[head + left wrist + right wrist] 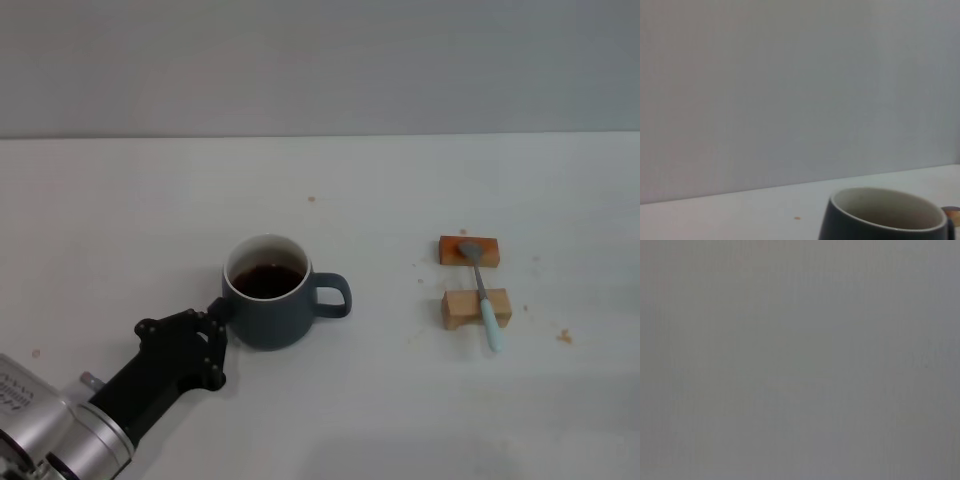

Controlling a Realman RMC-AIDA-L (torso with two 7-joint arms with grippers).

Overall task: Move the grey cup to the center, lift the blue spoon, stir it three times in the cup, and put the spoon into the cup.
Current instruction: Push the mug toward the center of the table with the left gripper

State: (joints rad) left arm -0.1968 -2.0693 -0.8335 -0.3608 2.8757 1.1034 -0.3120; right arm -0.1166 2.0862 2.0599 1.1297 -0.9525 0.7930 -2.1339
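Observation:
The grey cup (272,303) stands on the white table left of centre, holding dark brown liquid, its handle pointing right. My left gripper (218,343) sits low at the cup's left side, shut, with one fingertip (218,308) against the cup's wall and nothing between the fingers. In the left wrist view, the cup (887,217) shows close by with its white inside. The blue spoon (482,295) lies at the right across two small blocks, grey bowl on the far one, pale blue handle toward me. My right gripper is out of view.
An orange block (469,251) and a light wooden block (476,309) carry the spoon. Small crumbs dot the table (400,400). A grey wall stands behind the table's far edge. The right wrist view shows only plain grey.

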